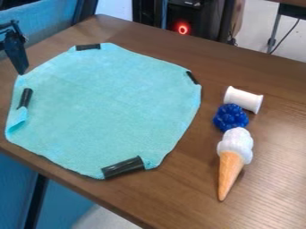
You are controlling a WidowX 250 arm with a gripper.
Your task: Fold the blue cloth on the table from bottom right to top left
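The light blue cloth [108,107] lies spread over the left part of the table, mostly flat, with its corners tucked in and black tape pieces at several places along its edge. Its left edge is curled up a little near the lower left. My gripper [23,71] hangs at the far left of the camera view, at the cloth's upper left edge; whether it touches the cloth is unclear.
Right of the cloth, a white spool [243,99], a dark blue flower-shaped object [231,117] and a toy ice cream cone [233,161] lie in a row on the brown table [179,197]. The table's front edge runs close below the cloth.
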